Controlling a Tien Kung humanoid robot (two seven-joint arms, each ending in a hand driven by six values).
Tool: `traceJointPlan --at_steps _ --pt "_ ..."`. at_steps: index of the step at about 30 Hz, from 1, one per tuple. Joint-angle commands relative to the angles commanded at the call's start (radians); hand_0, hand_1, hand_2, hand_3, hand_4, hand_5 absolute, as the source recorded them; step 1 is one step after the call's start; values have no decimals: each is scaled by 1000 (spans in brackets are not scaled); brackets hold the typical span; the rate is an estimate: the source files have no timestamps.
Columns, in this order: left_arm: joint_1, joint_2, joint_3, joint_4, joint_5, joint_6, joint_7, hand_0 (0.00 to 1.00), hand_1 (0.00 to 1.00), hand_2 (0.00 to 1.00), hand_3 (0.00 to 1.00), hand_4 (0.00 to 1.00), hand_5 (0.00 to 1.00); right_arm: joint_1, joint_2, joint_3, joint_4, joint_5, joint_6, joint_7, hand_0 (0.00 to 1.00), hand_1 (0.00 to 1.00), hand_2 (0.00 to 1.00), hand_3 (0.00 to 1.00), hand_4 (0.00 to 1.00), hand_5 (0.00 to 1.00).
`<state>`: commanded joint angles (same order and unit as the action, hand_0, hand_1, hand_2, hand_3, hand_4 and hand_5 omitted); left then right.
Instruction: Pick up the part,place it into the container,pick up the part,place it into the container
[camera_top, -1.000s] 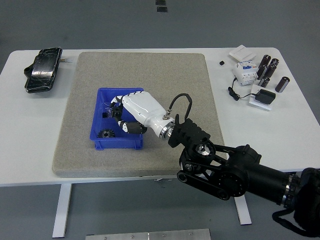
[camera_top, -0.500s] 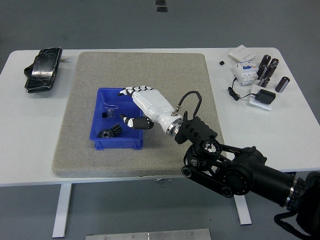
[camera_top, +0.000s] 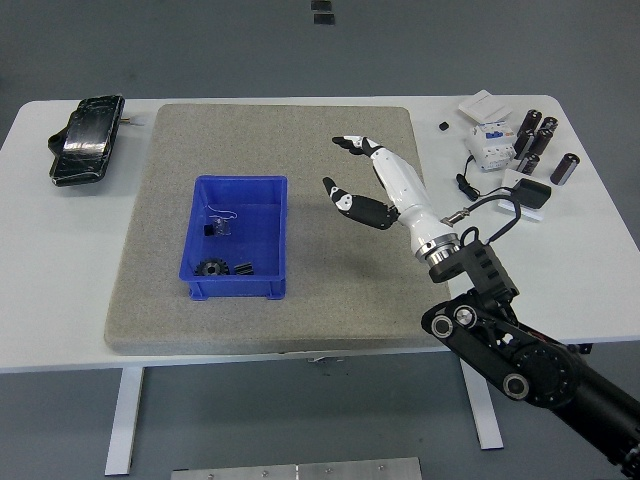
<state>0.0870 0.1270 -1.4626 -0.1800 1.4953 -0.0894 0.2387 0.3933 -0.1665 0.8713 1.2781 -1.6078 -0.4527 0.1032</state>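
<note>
A blue bin stands on the grey mat left of centre. Inside it lie a black gear, a smaller black part beside it, and a small clip with a thin wire. My right hand, white with black fingertips, hovers over the mat to the right of the bin, fingers spread and holding nothing. Its black arm comes in from the lower right. The left arm does not show.
A black pouch lies at the table's far left. At the far right are several black cylinders, a white breaker module, a white box and a black adapter with a cable. A tiny black piece sits nearby.
My right hand has lifted out of the blue bin and swung right, over the mat. The black parts now lie uncovered in the bin.
</note>
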Motion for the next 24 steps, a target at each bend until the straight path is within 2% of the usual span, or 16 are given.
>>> traceJointPlan --at_steps 4,9,10,12,17,24 --pt "0 4 1 0 -1 1 -1 673 646 617 621 719 587 -85 -15 59 25 128 10 102 840 799 811 763 675 328" --pt "4 5 2 0 -5 4 -2 673 646 617 621 719 587 -195 -9 115 67 271 32 214 840 799 811 763 675 328" --pt "5 5 2 0 -5 4 -2 674 646 616 621 719 588 -213 -9 121 70 294 34 230 869 809 822 786 725 392" --pt "7 6 1 0 -3 5 -3 674 646 616 621 719 588 -243 -11 129 73 340 37 250 869 809 822 786 725 392" --pt "6 6 -3 0 3 4 -5 674 646 616 622 718 588 -268 -11 144 69 358 34 245 874 812 823 786 725 391" --pt "8 4 -3 0 4 4 -4 674 646 616 622 717 587 -271 -12 171 79 201 4 153 882 813 822 782 723 382"
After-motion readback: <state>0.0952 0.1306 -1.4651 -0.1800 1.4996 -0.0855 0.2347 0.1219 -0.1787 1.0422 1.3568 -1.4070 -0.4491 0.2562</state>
